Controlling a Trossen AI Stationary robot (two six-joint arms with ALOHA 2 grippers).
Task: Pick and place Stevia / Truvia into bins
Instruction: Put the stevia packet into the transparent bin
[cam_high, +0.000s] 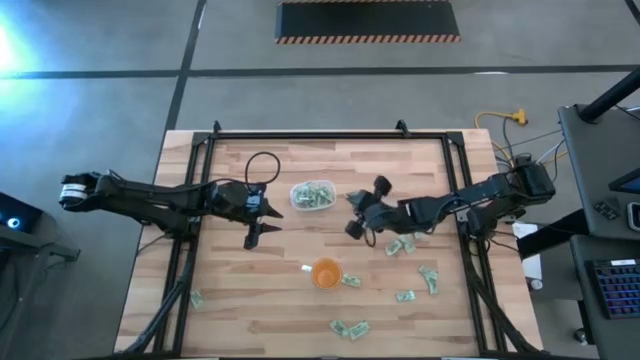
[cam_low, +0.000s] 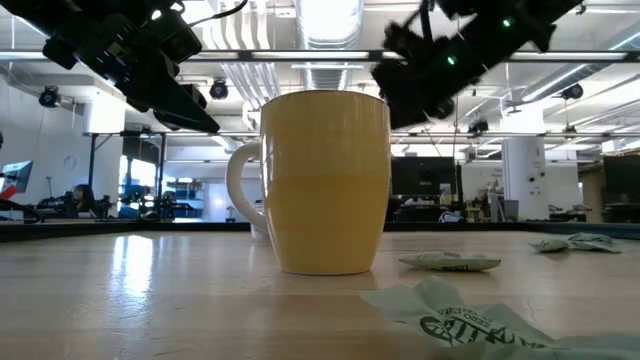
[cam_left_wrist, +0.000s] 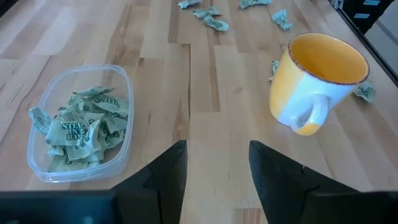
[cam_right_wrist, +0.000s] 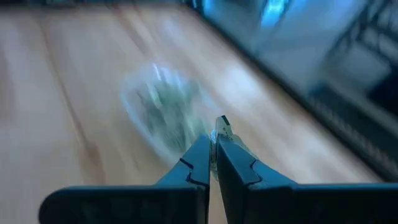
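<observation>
The clear bin (cam_high: 313, 195) (cam_left_wrist: 81, 127) rests on the table at mid-far and holds several pale green Stevia sachets (cam_left_wrist: 84, 124). More sachets lie loose on the wood at the right and near side (cam_high: 400, 245) (cam_high: 350, 327) (cam_low: 450, 262). My right gripper (cam_high: 352, 203) (cam_right_wrist: 213, 146) hovers just right of the bin (cam_right_wrist: 163, 109), which shows blurred ahead of it, and is shut on one sachet. My left gripper (cam_high: 262, 228) (cam_left_wrist: 216, 165) waits open above the table, left of the bin, with nothing between its fingers. My right gripper pinches a single sachet between its two fingertips; only a small pale end of it (cam_right_wrist: 222, 126) sticks out past the tips. The fingers slant down from the table's right side toward the bin. The sachet is lifted clear of the table.
A yellow and white cup (cam_high: 326, 272) (cam_low: 325, 180) (cam_left_wrist: 320, 74) stands upright near the table's middle, nearer than the bin, handle toward the left. A lone sachet lies near the left front corner (cam_high: 197, 298). Black frame rails (cam_high: 330, 135) edge the table.
</observation>
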